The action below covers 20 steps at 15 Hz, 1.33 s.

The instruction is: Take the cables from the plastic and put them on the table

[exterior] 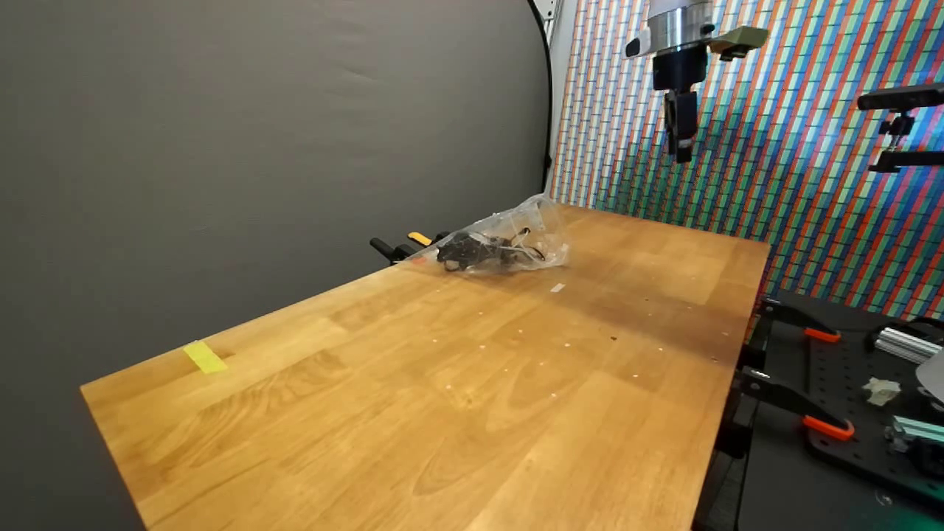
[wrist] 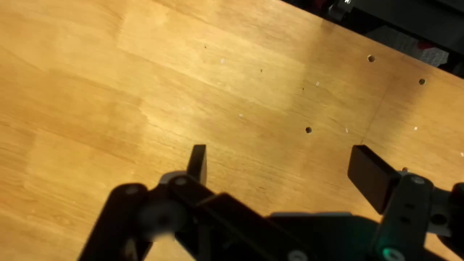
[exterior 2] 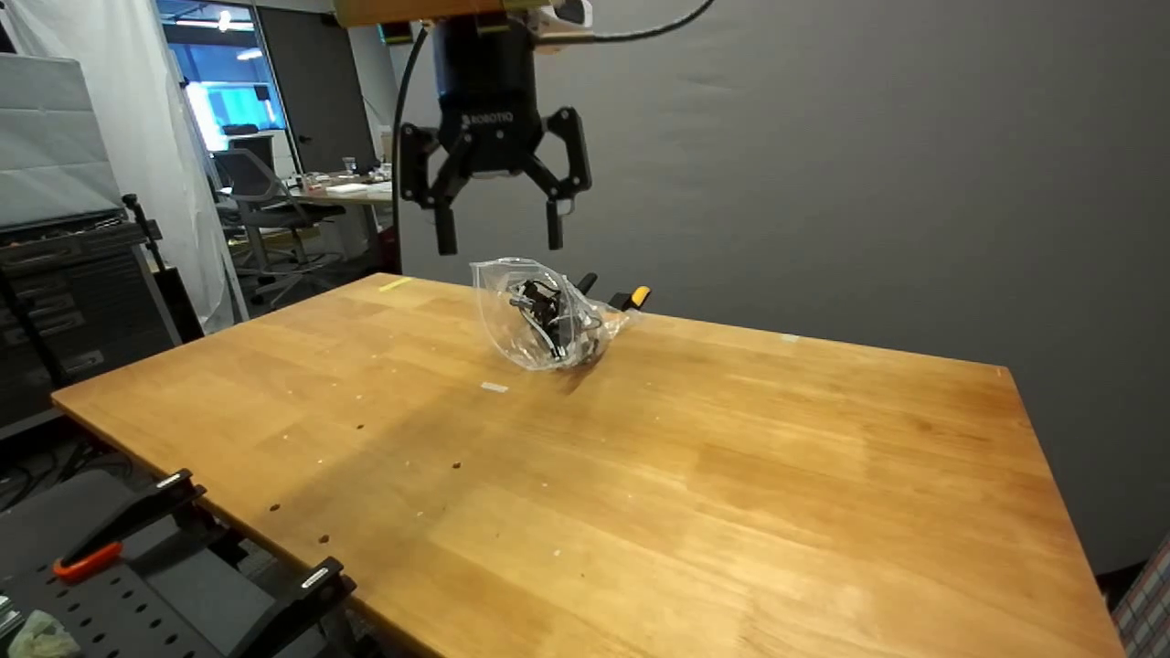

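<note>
A grey backdrop [exterior: 295, 133] rises along one edge of the wooden table [exterior: 354, 442] in both exterior views, and in an exterior view a many-colored striped backdrop [exterior: 619, 133] stands past the table's end. The table stretches out before you, with an office chair [exterior 2: 260, 196] set beyond it, well apart. Above the table, clear of its surface, hangs your gripper [exterior 2: 501, 241], its two fingers [exterior 2: 446, 233] spread wide apart; in your wrist view, the table's wood shows between them. On the table, close to the edge along the grey backdrop, lies a clear plastic bag [exterior 2: 498, 315]. The cables [exterior 2: 546, 309] are inside that bag on the table, a dark tangle whose single strands you can hardly tell apart through the plastic. Two clamps [exterior: 785, 400] with orange tips show beside the table's opposite edge, and a yellow handle [exterior 2: 639, 297] pokes up at the table's edge behind the bag. Yellow tape [exterior: 205, 357] marks a corner of the table, and a smaller white strip [exterior: 558, 287] sits farther in on it.
</note>
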Motion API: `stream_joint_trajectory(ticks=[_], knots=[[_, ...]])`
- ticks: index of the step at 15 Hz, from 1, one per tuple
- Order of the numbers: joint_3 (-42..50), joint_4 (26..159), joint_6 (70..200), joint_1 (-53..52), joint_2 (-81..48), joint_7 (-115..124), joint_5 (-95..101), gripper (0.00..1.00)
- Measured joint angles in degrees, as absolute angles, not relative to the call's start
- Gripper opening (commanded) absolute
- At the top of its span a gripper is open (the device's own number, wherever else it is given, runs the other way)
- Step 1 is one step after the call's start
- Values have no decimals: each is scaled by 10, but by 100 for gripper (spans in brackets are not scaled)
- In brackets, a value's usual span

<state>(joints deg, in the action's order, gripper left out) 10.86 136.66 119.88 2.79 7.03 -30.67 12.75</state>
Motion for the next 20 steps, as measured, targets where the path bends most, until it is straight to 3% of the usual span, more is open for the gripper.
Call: stream_joint_trajectory(ticks=[8,20], knots=[[71,1270,1264,32,-90,-355,44,100],[-14,1256,1417,50,-200,-355,-31,100]])
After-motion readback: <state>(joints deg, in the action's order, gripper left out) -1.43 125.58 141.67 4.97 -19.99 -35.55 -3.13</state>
